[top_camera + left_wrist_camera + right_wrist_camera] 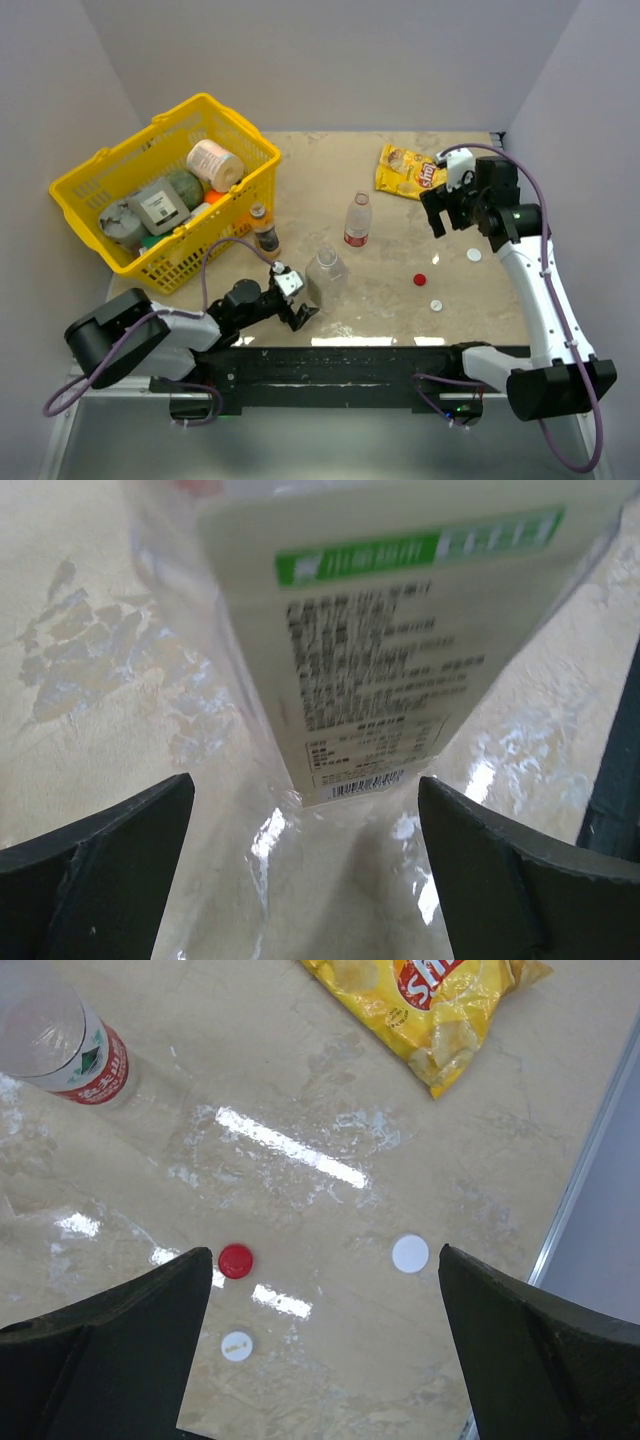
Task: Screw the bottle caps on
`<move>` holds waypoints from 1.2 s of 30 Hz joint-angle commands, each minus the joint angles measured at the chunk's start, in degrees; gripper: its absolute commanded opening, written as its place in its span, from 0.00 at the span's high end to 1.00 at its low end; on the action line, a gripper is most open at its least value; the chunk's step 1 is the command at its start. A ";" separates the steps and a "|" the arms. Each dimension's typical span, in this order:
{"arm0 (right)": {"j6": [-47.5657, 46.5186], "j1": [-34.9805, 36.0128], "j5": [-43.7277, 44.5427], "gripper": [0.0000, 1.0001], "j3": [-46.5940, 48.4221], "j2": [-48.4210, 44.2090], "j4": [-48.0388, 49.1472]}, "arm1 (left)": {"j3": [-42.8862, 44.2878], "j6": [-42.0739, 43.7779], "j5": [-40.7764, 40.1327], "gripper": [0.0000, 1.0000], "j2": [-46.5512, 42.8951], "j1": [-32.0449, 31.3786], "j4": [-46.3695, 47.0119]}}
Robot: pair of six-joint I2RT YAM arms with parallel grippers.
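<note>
The left gripper (305, 780) lies low at the near edge of the beige marbled table (370, 292). Its jaws are spread wide around a clear plastic bottle with a pale printed label (400, 630). Whether they touch it cannot be told, and its neck is cut off in the wrist view. Farther right, a nearer white screw cap (237, 1346), a small red screw cap (236, 1260) and a farther white screw cap (410, 1253) lie loose. Above them hangs the right gripper (325, 1252), jaws wide apart and empty.
</note>
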 commanded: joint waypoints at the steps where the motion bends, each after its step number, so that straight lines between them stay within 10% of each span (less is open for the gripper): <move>1: -1.71 0.13 1.09 0.01 2.33 -1.11 -3.29 | -0.06 -5.01 -7.65 0.00 6.14 -2.85 22.72; 9: -3.30 0.22 1.09 0.01 -0.49 -2.26 -4.70 | -3.14 -3.87 -1.50 0.00 9.40 -6.02 32.06; 28: -2.86 0.13 -0.58 0.01 -2.33 -1.11 -4.61 | 4.77 -9.94 -29.87 0.00 21.27 -12.79 35.50; 36: -2.86 0.13 -0.93 0.01 -3.74 -1.03 -4.44 | 4.68 -8.45 -25.15 0.10 22.24 -12.70 37.87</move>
